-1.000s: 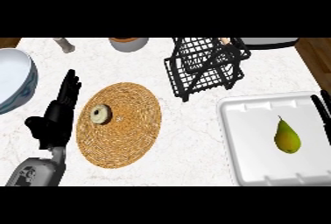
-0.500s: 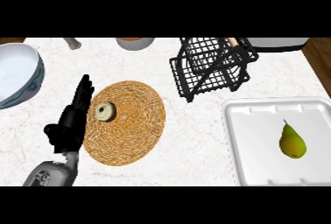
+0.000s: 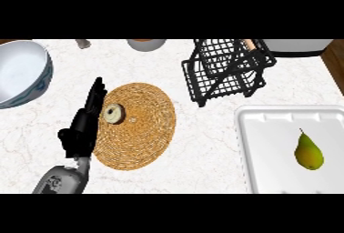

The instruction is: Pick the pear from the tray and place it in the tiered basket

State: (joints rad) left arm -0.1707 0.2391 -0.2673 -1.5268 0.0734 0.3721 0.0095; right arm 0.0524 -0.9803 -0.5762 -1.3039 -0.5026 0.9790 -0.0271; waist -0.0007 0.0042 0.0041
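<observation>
Pear (image 3: 308,153) is lying on its side in the white tray (image 3: 252,150) at the view's right, stem end pointing away from the robot, nothing touching it. Tray is sitting on the marble worktop (image 3: 201,168), just in front of the black wire tiered basket (image 3: 225,68), so the carry looks short: lift, move fwd, set down inside. Basket is standing at a skew w/ its open side partly facing the tray, which should be helping access.

Left hand (image 3: 84,123) is resting at the left edge of the round woven mat (image 3: 134,125), fingers (image 3: 96,93) straight, pointing away from the robot, holding nothing. It is lying well apart from the pear, so it is prob. not the working hand. Right hand is not showing in the view; its state can't be told.

A small round item (image 3: 113,113) is sitting on the mat beside the fingers. A white bowl w/ blue trim (image 3: 20,75) is standing at far left.

Judgement: pick not yet started; pear's rounded, tapering body may be rolling if nudged off-centre.
</observation>
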